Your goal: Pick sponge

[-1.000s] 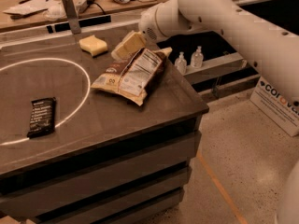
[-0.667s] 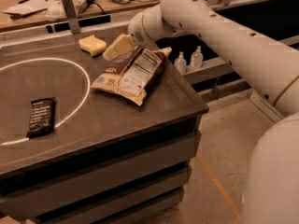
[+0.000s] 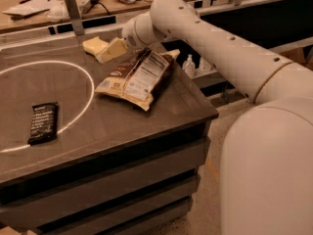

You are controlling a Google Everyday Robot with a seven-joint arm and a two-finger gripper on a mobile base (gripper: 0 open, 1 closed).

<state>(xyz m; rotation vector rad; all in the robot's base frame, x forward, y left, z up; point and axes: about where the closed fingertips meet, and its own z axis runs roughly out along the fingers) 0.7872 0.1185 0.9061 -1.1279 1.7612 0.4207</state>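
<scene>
The sponge [image 3: 94, 45] is a small pale-yellow foam block lying near the far edge of the dark table [image 3: 73, 111]. My gripper [image 3: 108, 52] reaches in from the right, its cream wedge fingers still well above the table, near the sponge's right end but not yet at it. The white arm [image 3: 205, 38] stretches across the upper right of the camera view. A brown snack bag [image 3: 138, 77] lies just in front of the gripper.
A black wrapped bar [image 3: 43, 123] lies at the left on a white circle [image 3: 85, 77] painted on the table. A grey upright post [image 3: 73, 13] stands behind the sponge. A workbench with clutter runs along the back. Small bottles [image 3: 190, 65] stand to the right, below table level.
The arm has swung left, carrying the gripper from above the snack bag's far end towards the sponge. The sponge, bag and bar have not moved.
</scene>
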